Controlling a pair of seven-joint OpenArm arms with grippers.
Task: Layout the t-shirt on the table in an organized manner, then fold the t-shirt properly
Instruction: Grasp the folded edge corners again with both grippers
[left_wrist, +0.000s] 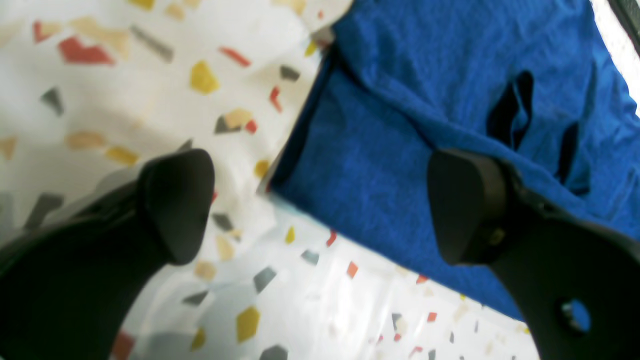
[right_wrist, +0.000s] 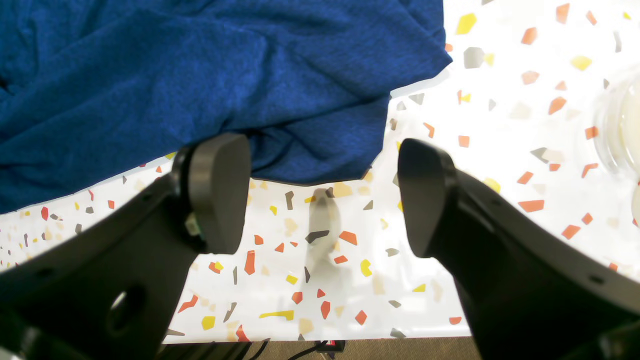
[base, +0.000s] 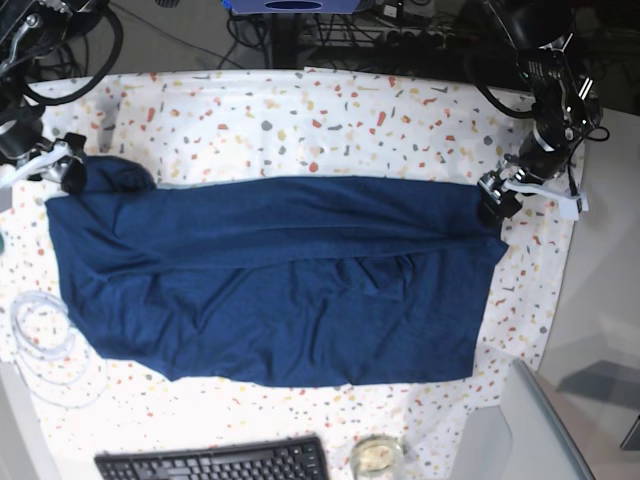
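The dark blue t-shirt (base: 270, 285) lies spread lengthwise across the speckled table (base: 300, 120), with a fold running along its upper part and wrinkles near the middle. My left gripper (base: 492, 205) is at the shirt's upper right corner. In the left wrist view my left gripper (left_wrist: 322, 205) is open, one fingertip (left_wrist: 467, 205) over the t-shirt (left_wrist: 400, 125) and the other over bare table (left_wrist: 125, 100). My right gripper (base: 68, 172) sits at the bunched upper left corner. In the right wrist view my right gripper (right_wrist: 322, 195) is open over the table (right_wrist: 310, 260), with the t-shirt's (right_wrist: 200, 75) edge showing between its fingertips.
A black keyboard (base: 215, 462) and a small clear round dish (base: 375, 455) sit at the front edge. A coil of clear tubing (base: 45, 335) lies at the left. A clear container (right_wrist: 620, 130) shows at the right of the right wrist view. A grey panel (base: 520, 430) stands front right.
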